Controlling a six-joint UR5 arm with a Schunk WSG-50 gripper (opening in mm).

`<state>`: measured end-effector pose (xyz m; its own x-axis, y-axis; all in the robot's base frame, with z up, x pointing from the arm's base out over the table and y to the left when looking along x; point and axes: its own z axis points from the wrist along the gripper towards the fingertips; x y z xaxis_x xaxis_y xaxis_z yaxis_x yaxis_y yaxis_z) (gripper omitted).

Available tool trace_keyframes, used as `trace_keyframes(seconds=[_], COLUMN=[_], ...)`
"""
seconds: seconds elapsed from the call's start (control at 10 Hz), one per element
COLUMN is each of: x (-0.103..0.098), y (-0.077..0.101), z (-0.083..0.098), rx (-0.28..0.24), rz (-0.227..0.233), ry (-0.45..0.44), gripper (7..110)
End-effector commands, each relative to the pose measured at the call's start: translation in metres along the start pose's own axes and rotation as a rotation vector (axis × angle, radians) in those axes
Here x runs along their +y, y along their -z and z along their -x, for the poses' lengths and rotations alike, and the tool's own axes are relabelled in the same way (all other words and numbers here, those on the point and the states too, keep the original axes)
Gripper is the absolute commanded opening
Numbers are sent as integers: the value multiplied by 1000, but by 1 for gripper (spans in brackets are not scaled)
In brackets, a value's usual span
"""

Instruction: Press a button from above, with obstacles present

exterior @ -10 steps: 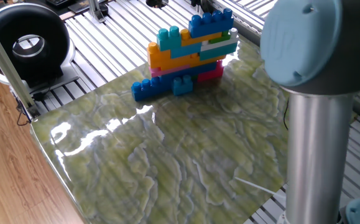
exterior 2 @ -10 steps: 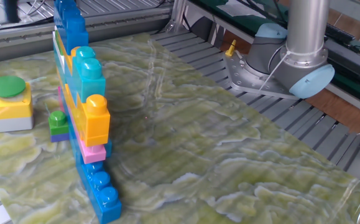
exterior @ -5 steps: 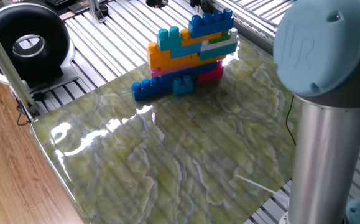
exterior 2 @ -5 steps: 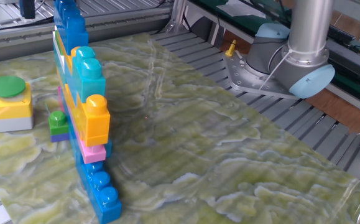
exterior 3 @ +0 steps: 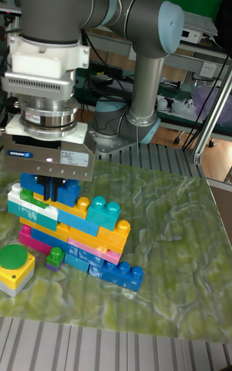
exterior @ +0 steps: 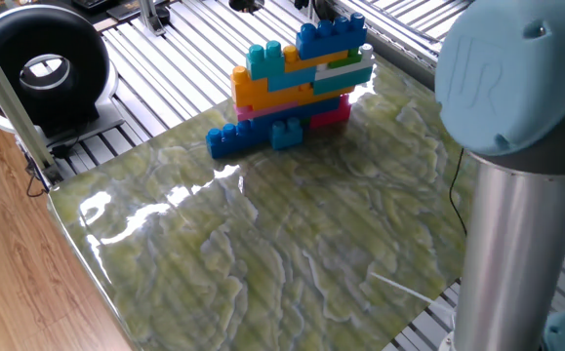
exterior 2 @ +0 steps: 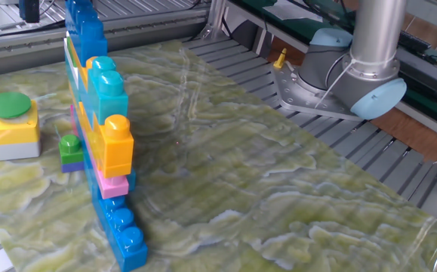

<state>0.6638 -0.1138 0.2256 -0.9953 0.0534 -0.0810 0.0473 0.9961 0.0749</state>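
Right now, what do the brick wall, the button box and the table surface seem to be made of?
Brick wall: glossy moulded plastic, studded tops. Button box: likely plastic, yellow body, green cap, grey base. Table surface: smooth, shiny marble-patterned green sheet with glare; real stone or print unclear.

One stacked wall of studded plastic toy bricks [exterior 3: 71, 229] in orange, blue, cyan, green, white and pink, right under the pincer [exterior 3: 51, 189]. One yellow box button with a round green cap [exterior 3: 15, 269] below-left of the pincer. One small loose green-on-purple brick [exterior 3: 55, 258] between them.
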Motion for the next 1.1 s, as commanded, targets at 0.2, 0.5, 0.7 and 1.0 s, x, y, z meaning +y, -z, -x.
trace_keyframes(seconds=[0.2, 0.5, 0.7, 1.0], x=[49, 56, 68, 51], y=[12, 16, 8, -24], z=[-70, -85, -96, -120], rx=[33, 23, 46, 78], rz=[24, 21, 31, -106], ry=[-88, -126, -170, -112], gripper=[7, 7, 7, 7])
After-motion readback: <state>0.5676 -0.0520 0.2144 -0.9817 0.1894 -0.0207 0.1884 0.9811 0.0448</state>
